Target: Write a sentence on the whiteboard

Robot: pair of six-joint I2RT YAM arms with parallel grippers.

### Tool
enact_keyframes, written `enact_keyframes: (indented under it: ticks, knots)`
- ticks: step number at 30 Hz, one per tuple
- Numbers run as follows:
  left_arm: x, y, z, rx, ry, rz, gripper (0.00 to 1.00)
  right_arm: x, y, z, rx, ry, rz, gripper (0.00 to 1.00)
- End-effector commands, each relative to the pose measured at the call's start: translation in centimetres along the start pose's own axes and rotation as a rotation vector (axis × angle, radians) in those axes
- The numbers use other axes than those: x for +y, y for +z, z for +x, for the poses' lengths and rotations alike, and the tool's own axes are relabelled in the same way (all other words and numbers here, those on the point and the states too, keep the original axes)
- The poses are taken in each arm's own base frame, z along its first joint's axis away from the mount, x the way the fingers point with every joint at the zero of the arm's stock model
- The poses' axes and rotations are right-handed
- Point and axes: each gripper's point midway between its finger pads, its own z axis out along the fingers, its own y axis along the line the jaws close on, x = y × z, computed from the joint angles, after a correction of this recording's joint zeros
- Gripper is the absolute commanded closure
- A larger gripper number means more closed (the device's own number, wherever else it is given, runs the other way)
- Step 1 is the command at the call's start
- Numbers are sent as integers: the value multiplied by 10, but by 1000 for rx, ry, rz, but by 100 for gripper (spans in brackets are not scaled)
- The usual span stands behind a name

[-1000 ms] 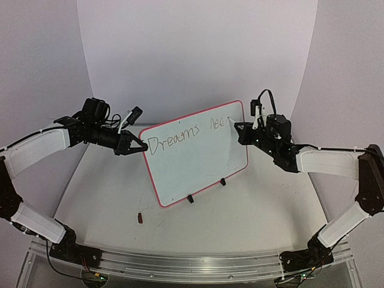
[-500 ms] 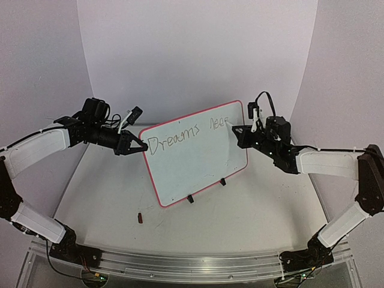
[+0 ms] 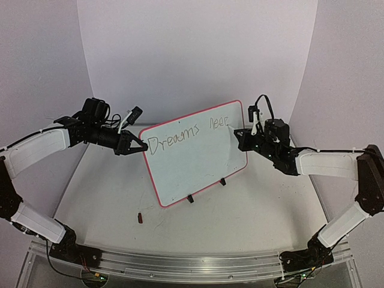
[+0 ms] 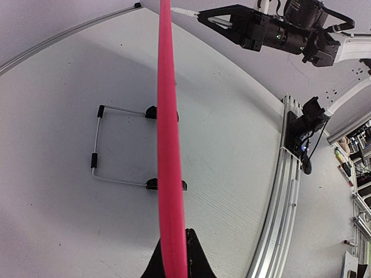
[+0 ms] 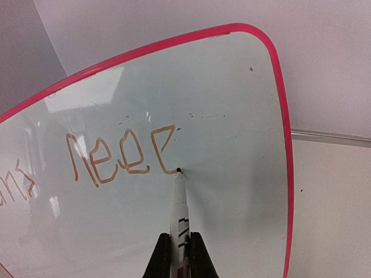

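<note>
The whiteboard [image 3: 192, 162] with a red frame stands tilted mid-table on black feet. On it the sentence [image 3: 174, 141] reads "Dreams" and then a partly written word [image 5: 119, 156] beside it. My left gripper [image 3: 141, 147] is shut on the board's left red edge [image 4: 169, 174]. My right gripper [image 3: 240, 133] is shut on a white marker pen [image 5: 178, 214]. The pen's dark tip touches the board at the end of the last stroke, near the upper right corner.
A small dark red cap [image 3: 140, 218] lies on the table in front of the board's lower left. The board's wire stand [image 4: 101, 156] reaches out behind it. A metal rail [image 3: 180, 264] runs along the near table edge. Curved white walls close in behind.
My right gripper has moved the pen a little down and right, adding a stroke to the second word. The left gripper and the board have stayed still.
</note>
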Motion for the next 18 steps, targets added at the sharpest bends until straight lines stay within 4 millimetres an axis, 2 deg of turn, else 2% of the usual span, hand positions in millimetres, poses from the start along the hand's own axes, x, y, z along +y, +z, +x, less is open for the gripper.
enact_keyframes:
  ticks: [1, 13, 18]
  knots:
    - [1, 12, 20, 81, -34, 6, 100, 2, -2, -40, -92, -16, 21, 100]
    - [0, 12, 20, 81, -33, 9, 100, 9, 9, -63, -126, -47, 12, 100]
    - [-1, 13, 20, 81, -32, 10, 100, 9, 13, -61, -119, -48, 13, 100]
